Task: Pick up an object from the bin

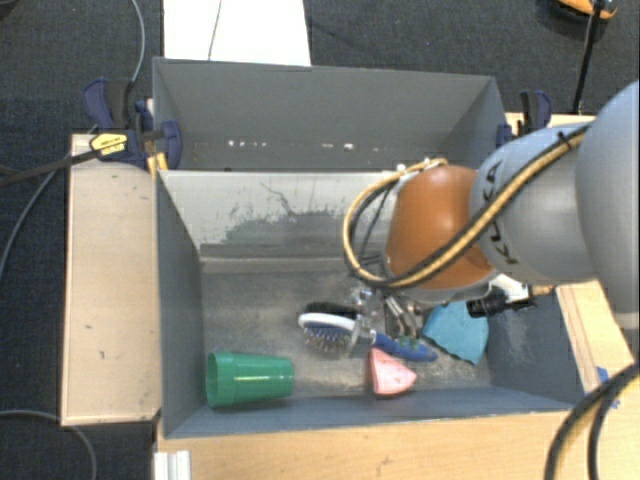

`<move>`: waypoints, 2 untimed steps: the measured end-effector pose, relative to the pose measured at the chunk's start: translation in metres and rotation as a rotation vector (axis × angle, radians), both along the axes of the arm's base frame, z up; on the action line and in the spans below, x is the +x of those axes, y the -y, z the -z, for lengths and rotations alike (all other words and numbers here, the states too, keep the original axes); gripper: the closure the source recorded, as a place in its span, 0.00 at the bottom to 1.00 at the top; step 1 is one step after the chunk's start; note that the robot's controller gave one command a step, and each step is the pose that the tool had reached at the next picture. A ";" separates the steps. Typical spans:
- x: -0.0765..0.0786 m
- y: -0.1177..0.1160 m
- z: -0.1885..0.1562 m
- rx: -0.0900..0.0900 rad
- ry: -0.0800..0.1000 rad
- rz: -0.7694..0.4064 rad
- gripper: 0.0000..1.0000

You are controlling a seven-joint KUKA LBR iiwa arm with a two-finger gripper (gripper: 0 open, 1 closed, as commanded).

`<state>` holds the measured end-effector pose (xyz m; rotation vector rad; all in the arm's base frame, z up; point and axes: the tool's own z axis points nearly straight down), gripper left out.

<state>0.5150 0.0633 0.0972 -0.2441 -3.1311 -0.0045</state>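
Item: grey metal bin [180, 298], open at the top, with a handful of loose things on its floor, all gathered toward the near wall. Robot arm [560, 208]: entered from the right and bent down into the bin, with an orange cover [430, 218] at the wrist and a yellow-and-black cable [352, 230] looped around that cover. End effector [380, 320]: lowered close to the floor, right of the middle of the bin, directly over the handle end of a brush; whether it is spread or pressed together cannot be told, and nothing can be seen to be gripped in it. Brush [325, 330]: white-and-blue head with dark bristles, laid on its side at the middle of the floor, head to the left, its blue handle carried rightward beneath the end effector. Dark elongated item [318, 312]: lying just behind the brush head, kind not determinable. Pink wedge-shaped piece [390, 374]: set just in front of the end effector, near the near wall and touching or nearly touching the brush handle. Blue flat piece [458, 334]: lying to the right of the end effector, partly covered by the wrist. Green plastic cup [248, 378]: tipped onto its side in the near left corner, well apart from the rest.
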 end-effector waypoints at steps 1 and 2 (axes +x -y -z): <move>0.000 0.000 0.000 0.000 0.000 0.002 1.00; 0.010 0.010 -0.121 0.000 0.001 -0.013 1.00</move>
